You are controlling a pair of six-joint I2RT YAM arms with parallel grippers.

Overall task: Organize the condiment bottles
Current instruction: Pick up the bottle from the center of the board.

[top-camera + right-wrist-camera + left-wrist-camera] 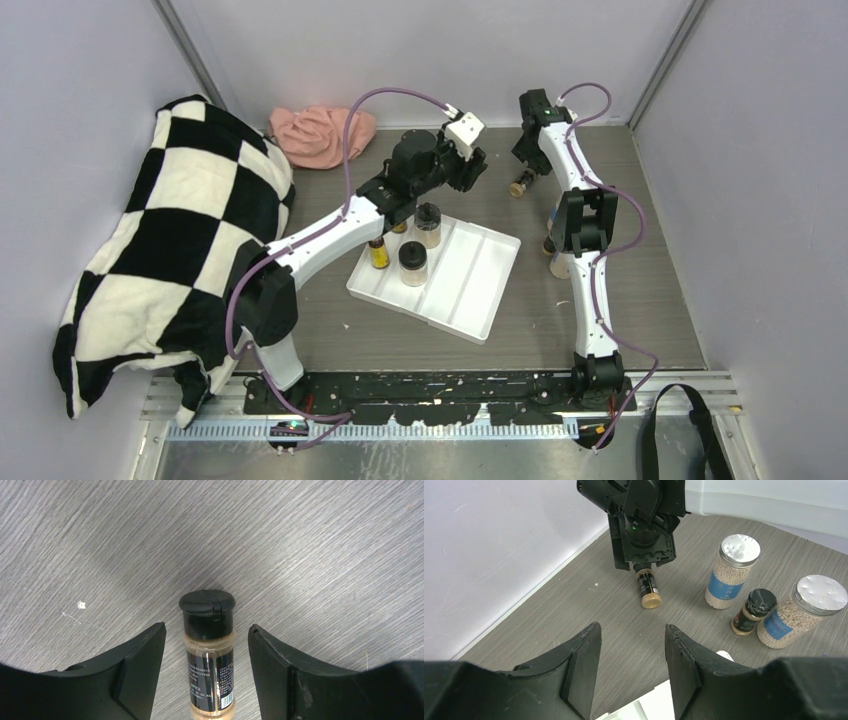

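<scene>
**Top external view against the two wrist views: what each camera resolves**

Top external view. A white tray [480, 290] lies at centre frame on the grey worktop [640, 310]. In its left part stand two black-lidded beige jars [427, 222] [412, 262] and a yellow brown-capped bottle [379, 253], just beside the left arm [330, 225]. A checkered cloth [170, 250] fills the left of the frame, and a pink cloth [320, 135] lies at upper centre-left. The right arm [592, 290] runs up the right of the tray and masks most of a bottle group beside it. At upper centre-right the lying bottle [520, 185], small and dark-labelled, rests on the worktop under that arm's tip. Contact cannot be told from here.

Right wrist view. The right end effector [206, 627] stands wide, one finger on each side of the lying bottle just below its black cap. A strip of worktop shows between the bottle and each finger, so it is straddled, not gripped.

Left wrist view. The left end effector [632, 628] is parted to a moderate gap with nothing between its fingers. A white tray corner shows at the bottom edge. At upper centre the right end effector appears from outside, the lying bottle's tan end pointing toward lower frame. At right stands the group masked from above, outside the tray: two clear silver-lidded shakers [731, 572] [804, 610] with blue labels, and between them an upright dark bottle [754, 611].
</scene>
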